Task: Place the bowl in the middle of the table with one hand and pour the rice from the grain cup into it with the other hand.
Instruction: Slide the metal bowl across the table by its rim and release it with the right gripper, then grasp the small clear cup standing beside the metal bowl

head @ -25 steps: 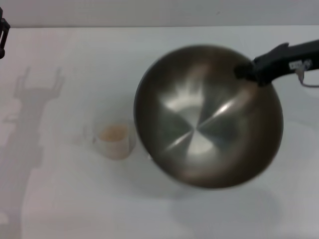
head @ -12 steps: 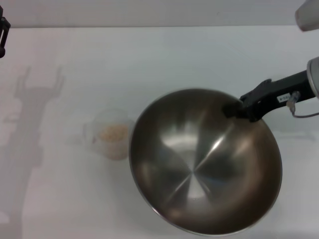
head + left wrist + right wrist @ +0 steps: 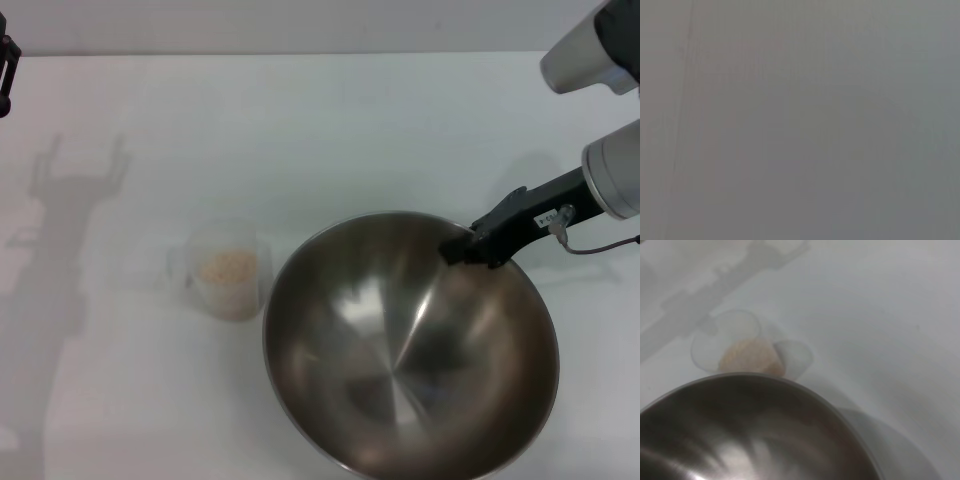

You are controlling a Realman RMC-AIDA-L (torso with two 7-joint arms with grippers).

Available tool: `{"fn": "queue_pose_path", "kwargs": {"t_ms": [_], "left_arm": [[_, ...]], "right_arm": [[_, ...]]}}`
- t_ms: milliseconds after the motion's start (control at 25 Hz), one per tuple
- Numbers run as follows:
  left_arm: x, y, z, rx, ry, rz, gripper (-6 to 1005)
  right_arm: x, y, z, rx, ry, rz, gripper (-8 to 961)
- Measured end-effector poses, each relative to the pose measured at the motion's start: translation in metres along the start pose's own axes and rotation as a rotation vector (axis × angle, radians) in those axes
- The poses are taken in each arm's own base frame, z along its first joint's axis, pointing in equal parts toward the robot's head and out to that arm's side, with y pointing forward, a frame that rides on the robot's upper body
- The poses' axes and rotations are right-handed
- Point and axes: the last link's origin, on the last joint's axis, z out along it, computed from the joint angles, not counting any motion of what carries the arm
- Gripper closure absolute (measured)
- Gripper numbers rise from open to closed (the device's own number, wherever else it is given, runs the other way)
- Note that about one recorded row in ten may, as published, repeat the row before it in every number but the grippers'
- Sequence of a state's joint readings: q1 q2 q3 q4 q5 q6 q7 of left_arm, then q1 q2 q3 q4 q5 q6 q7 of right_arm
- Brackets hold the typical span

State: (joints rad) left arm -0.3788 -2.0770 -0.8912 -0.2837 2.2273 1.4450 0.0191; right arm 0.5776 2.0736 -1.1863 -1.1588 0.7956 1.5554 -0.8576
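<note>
The shiny steel bowl is near the front of the white table, right of centre, its open side up. My right gripper is shut on its far rim. I cannot tell whether the bowl rests on the table. The clear grain cup stands upright just left of the bowl, with beige rice in its bottom. The right wrist view shows the bowl's rim with the cup and rice just beyond it. My left gripper is at the far left edge, away from both.
The left arm's shadow lies across the left side of the table. The left wrist view shows only a plain grey surface. A wall runs along the table's far edge.
The right arm has brought the bowl toward the table's front edge and lower, and turned it from tilted toward me to roughly level. The cup and left arm have not moved.
</note>
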Motion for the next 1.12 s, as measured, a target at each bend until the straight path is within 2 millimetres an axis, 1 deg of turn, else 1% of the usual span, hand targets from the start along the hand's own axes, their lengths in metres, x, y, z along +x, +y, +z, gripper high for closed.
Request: {"fn": "queue_pose_path", "kwargs": {"t_ms": [240,680,880,920,1000,1040,1080,1120], "left_arm": [[0.000,-0.001,0.000,0.006,0.002,0.000,214],[0.001,-0.002,0.002,0.009,0.008,0.001,216],[0.002,-0.002,0.002,0.009,0.010,0.002,218],[0.002,-0.002,0.002,0.009,0.010,0.002,218],[0.002,-0.003,0.001,0.012,0.012,0.003,219],[0.002,-0.005,0.000,0.022,0.012,0.003,219],[0.002,-0.005,0.000,0.022,0.012,0.003,219],[0.002,-0.006,-0.001,0.027,0.012,0.004,219]], "right_arm": [[-0.005,0.004,0.005,-0.003,0.024,-0.027,853],[-0.011,0.005,0.004,0.008,0.038,-0.037,827],[-0.016,0.006,0.001,0.019,0.027,-0.059,756],[-0.022,0.007,-0.002,0.032,0.011,-0.083,742],[-0.025,0.009,-0.004,0.037,0.000,-0.097,714],[-0.033,0.011,-0.009,0.052,-0.028,-0.125,700],[-0.033,0.011,-0.009,0.052,-0.028,-0.125,652],[-0.040,0.012,-0.013,0.066,-0.062,-0.150,605]]}}
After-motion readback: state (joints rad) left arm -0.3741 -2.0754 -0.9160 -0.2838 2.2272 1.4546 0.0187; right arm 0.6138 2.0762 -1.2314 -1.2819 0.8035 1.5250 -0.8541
